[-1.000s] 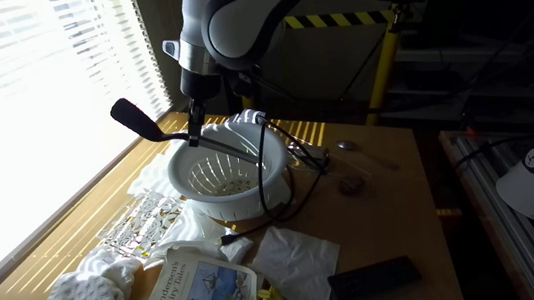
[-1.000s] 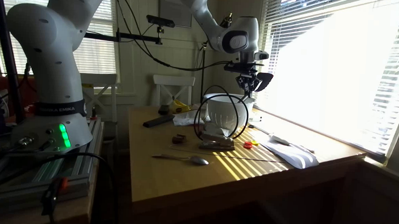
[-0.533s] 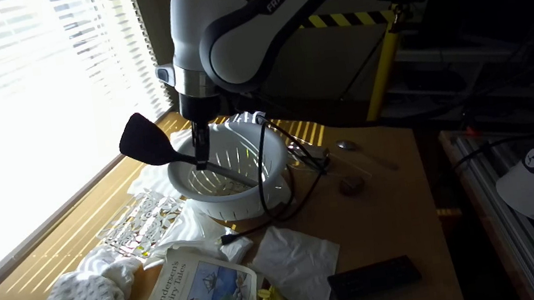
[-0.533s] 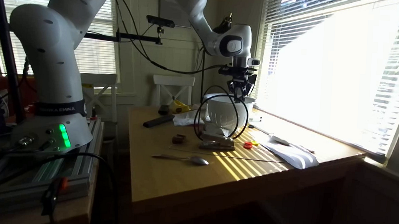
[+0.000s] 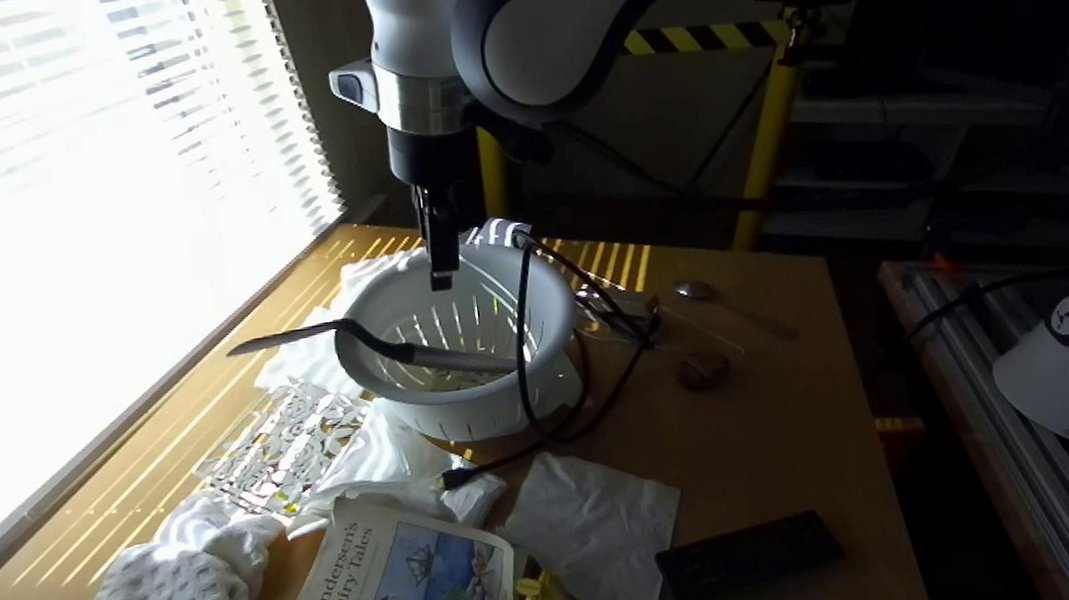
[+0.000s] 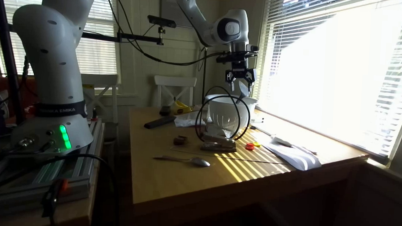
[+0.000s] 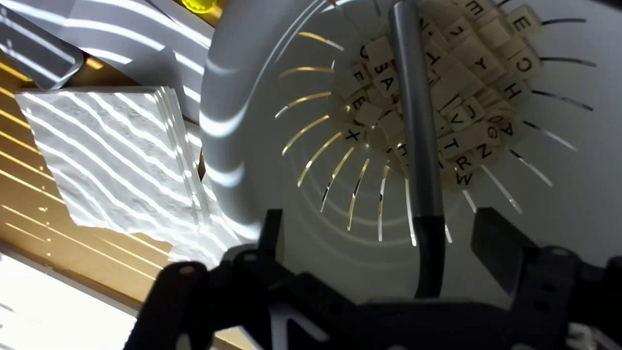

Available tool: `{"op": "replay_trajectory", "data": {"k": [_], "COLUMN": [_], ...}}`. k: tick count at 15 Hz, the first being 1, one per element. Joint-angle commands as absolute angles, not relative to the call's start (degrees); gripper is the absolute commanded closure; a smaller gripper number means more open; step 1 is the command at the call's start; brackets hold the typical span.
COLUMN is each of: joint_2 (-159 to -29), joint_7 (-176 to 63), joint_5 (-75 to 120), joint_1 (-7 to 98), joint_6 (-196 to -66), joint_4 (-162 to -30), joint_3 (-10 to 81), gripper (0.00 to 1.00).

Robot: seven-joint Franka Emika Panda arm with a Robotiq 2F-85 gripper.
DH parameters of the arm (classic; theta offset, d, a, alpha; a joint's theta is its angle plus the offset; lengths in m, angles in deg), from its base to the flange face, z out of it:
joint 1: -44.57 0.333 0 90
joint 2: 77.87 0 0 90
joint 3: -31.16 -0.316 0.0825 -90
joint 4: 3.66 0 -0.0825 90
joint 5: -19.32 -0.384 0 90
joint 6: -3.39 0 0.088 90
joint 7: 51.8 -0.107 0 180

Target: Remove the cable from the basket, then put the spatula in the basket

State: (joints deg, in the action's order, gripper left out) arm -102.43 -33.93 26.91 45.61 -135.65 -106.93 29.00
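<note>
As far as can be judged, both halves of the task are looking nearly done. Around mid-frame in an exterior view, the black cable is looping outside the white basket; whether it is touching the rim, I am not able to tell. In the wrist view, no cable is showing inside, just letter tiles towards the upper right, with the handle of the spatula crossing over them. Its blade is jutting past the rim, left of centre in an exterior view. The end effector is hovering above, jaws spread wide, holding nothing. Probably only backing away is remaining, unless the overhanging blade is needing a nudge inward.
</note>
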Motion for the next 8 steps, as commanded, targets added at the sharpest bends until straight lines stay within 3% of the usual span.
{"op": "replay_trajectory", "data": {"k": [1,8], "joint_2": [-101.42,-100.67], "joint_7": [-34.11,-34.14], "joint_5": [27.4,27.63], "joint_1": [45.04,44.82], "joint_6": [-135.19,-135.16], "joint_4": [-107.84,-109.31], "joint_3": [29.17,29.77], "gripper": [0.0,0.0]}}
